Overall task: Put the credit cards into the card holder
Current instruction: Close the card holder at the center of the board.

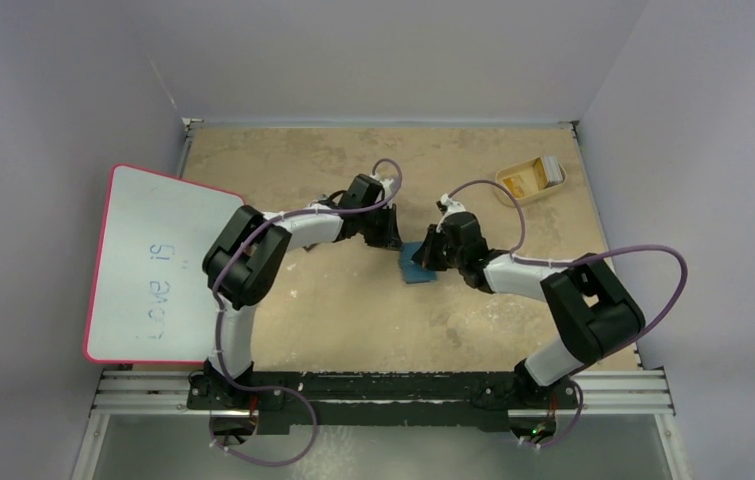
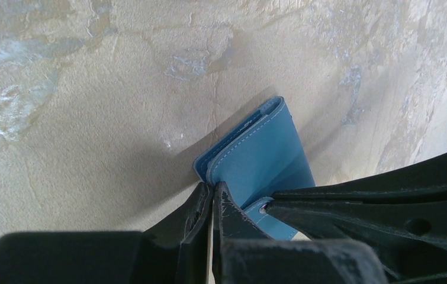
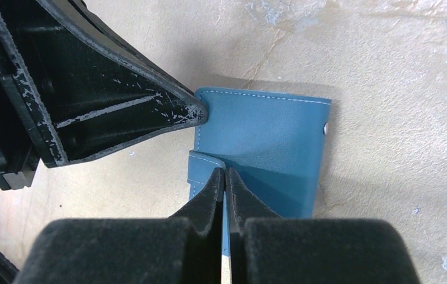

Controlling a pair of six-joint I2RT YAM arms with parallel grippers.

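Sitting mid-table point(image 1: 353, 320), one teal wallet point(image 3: 268, 136) lies with both grippers at it. It is folded, its stitched edge and one small metal snap showing on the outer face.

Two grippers meet at the wallet's left side. The left gripper point(image 2: 212, 192) has its jaws pressed together, and its tip touches one corner of the wallet; whether any leather sits between the fingers cannot be told. The right gripper point(image 3: 225, 174) is also narrowed fully, its tip at the short tab on the wallet's edge, which it appears to pinch.

Well apart from the wallet, toward the far right, stands one shallow tan tray point(image 1: 506, 192). The cards point(image 1: 525, 180) are inside it: orange-yellow and whitish pieces show, but at this size their number cannot be counted. No card is at the wallet.

Left of the wallet, beyond the left arm, one red-edged whiteboard point(image 1: 158, 265) lies with faint blue writing on it.
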